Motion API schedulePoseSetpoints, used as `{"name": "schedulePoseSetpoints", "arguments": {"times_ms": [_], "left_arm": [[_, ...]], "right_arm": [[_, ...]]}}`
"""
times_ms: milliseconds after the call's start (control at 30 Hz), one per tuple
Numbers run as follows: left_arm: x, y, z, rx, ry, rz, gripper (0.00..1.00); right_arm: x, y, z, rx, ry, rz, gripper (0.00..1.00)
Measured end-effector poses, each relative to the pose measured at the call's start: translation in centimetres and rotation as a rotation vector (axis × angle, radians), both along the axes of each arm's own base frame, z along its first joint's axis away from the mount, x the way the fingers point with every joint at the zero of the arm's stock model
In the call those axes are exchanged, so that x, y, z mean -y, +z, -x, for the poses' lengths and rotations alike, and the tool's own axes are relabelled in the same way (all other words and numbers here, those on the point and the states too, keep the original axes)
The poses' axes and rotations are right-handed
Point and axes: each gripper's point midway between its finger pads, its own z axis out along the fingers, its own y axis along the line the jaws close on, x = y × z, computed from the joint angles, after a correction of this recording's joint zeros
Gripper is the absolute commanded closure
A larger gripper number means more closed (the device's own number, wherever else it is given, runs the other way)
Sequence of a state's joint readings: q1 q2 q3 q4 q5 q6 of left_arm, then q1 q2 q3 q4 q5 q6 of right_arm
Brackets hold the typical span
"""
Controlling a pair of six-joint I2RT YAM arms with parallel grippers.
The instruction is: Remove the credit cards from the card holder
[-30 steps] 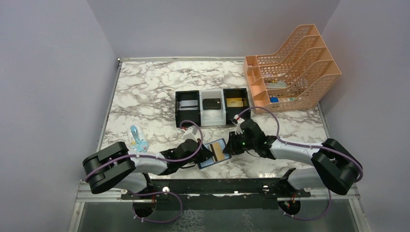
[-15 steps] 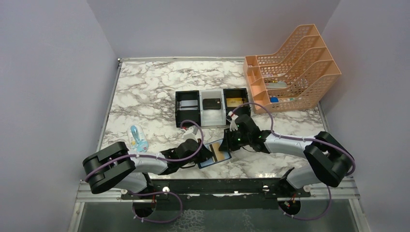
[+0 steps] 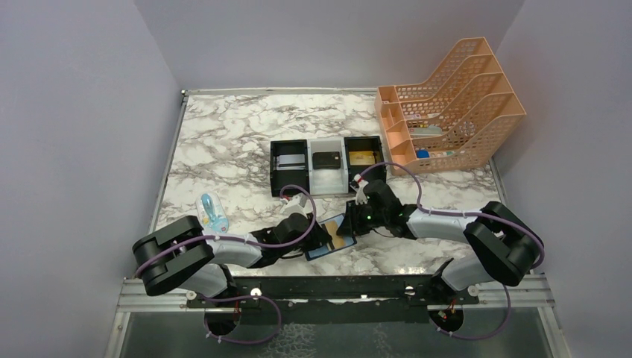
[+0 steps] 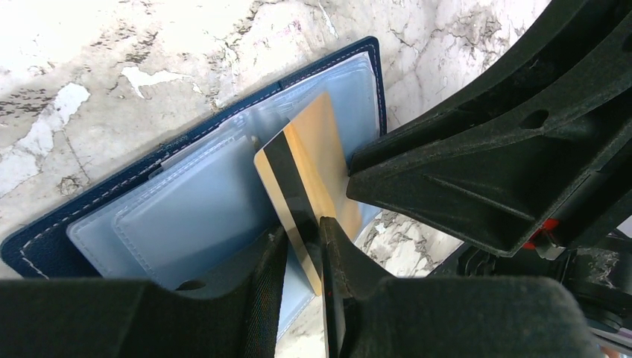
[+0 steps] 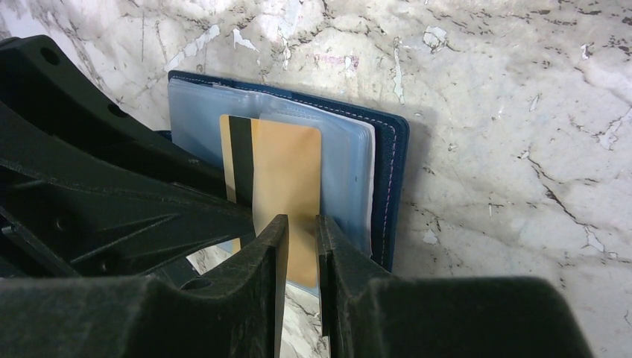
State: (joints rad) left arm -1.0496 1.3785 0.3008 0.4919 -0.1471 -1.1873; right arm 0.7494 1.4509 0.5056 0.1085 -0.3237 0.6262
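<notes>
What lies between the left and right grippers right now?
The open navy card holder, with a gold credit card showing against its clear pockets; the top view shows it best.

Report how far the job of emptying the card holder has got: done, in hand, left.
Looks done: a silver-grey card, a black card and a gold card lie in the box trays. In hand: the left gripper and right gripper have fingertips at a striped gold card on the open card holder; grip unclear. Left: getting it clear of the holder.
</notes>
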Motion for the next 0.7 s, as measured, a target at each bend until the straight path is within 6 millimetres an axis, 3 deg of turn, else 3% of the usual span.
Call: {"name": "schedulePoseSetpoints", "arguments": {"times_ms": [233,567,700], "left_arm": [[0.1,0.0,0.0,-0.018,0.022,0.023,0.77],[0.3,0.3,-0.1,-0.027,0.044,0.075,1.0],[-0.2,1.3,0.2,-0.013,0.051,0.117,1.0]], "right_arm": [[0.0,0.0,0.0,-0.003,-0.005,-0.005,0.78],[0.0,0.1,-0.1,0.002,-0.007,-0.005,0.78],[0.1,0.1,-0.1,0.008,-0.01,-0.001,0.78]]}}
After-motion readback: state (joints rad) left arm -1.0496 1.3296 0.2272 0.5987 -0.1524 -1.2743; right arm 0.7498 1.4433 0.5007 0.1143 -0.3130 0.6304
